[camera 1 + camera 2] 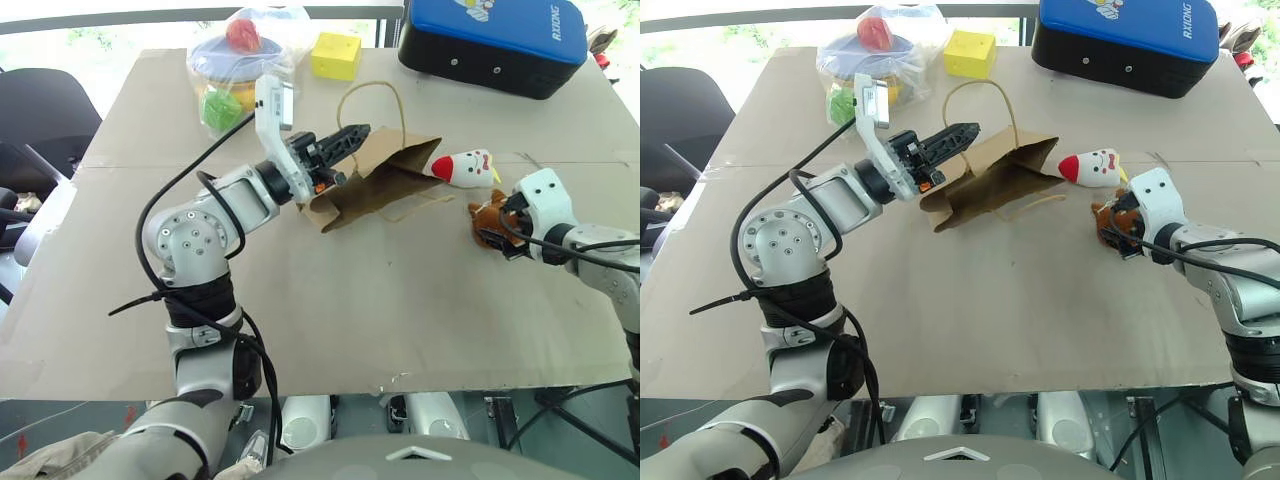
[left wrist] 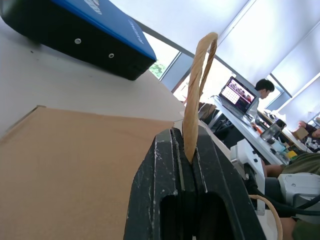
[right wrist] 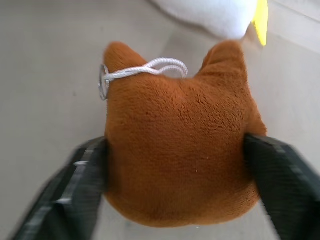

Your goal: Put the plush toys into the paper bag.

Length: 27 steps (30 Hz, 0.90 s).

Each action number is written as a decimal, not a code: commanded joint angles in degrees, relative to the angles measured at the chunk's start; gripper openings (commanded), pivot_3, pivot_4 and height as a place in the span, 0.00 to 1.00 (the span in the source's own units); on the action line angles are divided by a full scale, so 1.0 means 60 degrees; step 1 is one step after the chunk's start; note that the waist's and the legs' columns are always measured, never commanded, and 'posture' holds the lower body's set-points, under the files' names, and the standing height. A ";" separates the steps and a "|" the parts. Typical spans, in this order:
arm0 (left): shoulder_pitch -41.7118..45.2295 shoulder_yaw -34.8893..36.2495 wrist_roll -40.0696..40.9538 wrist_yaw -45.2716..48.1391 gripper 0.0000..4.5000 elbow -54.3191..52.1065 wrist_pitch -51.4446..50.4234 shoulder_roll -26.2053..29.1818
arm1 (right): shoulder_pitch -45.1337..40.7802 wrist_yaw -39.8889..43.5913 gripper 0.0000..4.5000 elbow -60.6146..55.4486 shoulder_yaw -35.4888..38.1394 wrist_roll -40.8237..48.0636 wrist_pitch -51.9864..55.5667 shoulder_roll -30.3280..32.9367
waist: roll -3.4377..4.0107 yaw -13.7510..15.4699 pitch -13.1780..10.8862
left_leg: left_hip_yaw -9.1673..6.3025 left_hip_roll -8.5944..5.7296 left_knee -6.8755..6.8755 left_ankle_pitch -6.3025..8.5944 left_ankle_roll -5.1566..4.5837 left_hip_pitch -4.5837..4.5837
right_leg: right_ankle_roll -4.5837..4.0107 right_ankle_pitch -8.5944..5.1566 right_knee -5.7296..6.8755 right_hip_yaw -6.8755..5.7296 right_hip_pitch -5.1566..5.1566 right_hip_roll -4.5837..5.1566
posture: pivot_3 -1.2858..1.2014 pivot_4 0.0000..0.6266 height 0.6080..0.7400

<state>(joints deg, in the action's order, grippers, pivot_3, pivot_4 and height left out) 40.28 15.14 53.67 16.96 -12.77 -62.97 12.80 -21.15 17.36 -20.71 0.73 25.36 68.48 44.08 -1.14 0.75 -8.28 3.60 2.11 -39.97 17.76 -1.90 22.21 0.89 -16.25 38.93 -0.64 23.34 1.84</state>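
Plush toys sit toward the right side of the cardboard-covered table [image 1: 330,300], and the paper bag [image 1: 375,180] lies on its side near the middle. At the far left edge of the table a clear plastic bag of colourful toys [image 1: 235,65] rests, with a yellow cube [image 1: 335,55] just beside it. Nearer the middle, the left gripper [image 1: 352,137] reaches in from the left, its two black fingers pressed together on one of the bag's cord handles [image 2: 197,95]; the wrist view shows the twisted cord rising from between the closed jaws. The handle loop stands up above the bag while the bag's mouth faces right, toward the toys. A second cord loop lies flat on the table by the bag's mouth. Behind it, at the far edge, lies a blue and black case [image 1: 490,40]. Just right of the bag's mouth lies the white toy [image 1: 465,168], its red pointed end facing the bag. Next to it, a little nearer, is the orange-brown toy [image 3: 180,160], with a white cord loop and a small ring at one ear. The right gripper [image 3: 175,170] has a finger on each side of this toy, touching its flanks while it rests on the table.
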 commanded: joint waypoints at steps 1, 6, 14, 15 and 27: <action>0.0322 0.0006 0.0172 -0.0042 0.00 0.0044 0.0291 -0.0051 | 0.0175 0.0218 0.43 -0.0275 0.0259 -0.0152 -0.0142 0.0167 | 0.0000 -0.0001 0.0000 | 0.0000 0.0000 0.0000 0.0000 0.0000 0.0000 | 0.0000 0.0000 0.0000 0.0000 0.0000 0.0000 | 0.52 0.24 1.00; 0.0627 0.0212 0.0459 -0.0172 0.00 0.0603 0.0134 -0.0159 | 0.0822 0.0735 0.00 -0.1777 0.1982 0.0582 -0.0996 -0.0218 | -0.0001 0.0026 -0.0001 | -0.0004 0.0000 -0.0003 0.0000 0.0000 0.0009 | 0.0000 0.0000 -0.0004 -0.0006 0.0000 0.0002 | 0.52 0.24 1.00; 0.1012 0.0170 0.0902 -0.0065 0.00 0.1314 -0.0380 -0.0025 | -0.1262 -0.0037 0.00 -0.3559 0.2769 0.2901 -0.1141 -0.2269 | 0.0006 -0.0181 -0.0004 | -0.0057 0.0003 -0.0024 -0.0010 0.0018 0.0052 | 0.0004 0.0003 0.0023 -0.0035 0.0038 -0.0010 | 0.52 0.24 1.00; 0.1074 0.0204 0.0974 -0.0138 0.00 0.1429 -0.0415 -0.0091 | -0.1588 -0.0164 0.00 -0.3344 0.2174 0.2628 -0.1459 -0.2603 | 0.0006 -0.0177 -0.0004 | -0.0058 0.0002 -0.0024 -0.0010 0.0018 0.0053 | 0.0003 0.0002 0.0022 -0.0037 0.0036 -0.0009 | 0.52 0.24 1.00; 0.1829 0.1588 0.2496 -0.2264 0.00 0.2315 -0.0340 -0.1067 | -0.1042 0.0137 0.00 -0.1198 -0.1855 -0.0289 -0.4381 -0.3884 | 0.0006 -0.0196 -0.0005 | -0.0059 -0.0005 -0.0027 -0.0011 0.0018 0.0083 | 0.0004 0.0003 0.0003 -0.0048 0.0049 0.0010 | 0.52 0.24 1.00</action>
<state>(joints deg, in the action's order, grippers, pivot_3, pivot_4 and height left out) 49.72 23.35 65.33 4.84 2.53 -65.61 6.76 -27.77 16.44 -28.62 -8.20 26.37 45.43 20.29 -1.10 -0.43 -8.31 3.25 2.08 -40.14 17.70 -1.79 22.70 0.91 -16.24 38.96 -0.93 23.63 1.90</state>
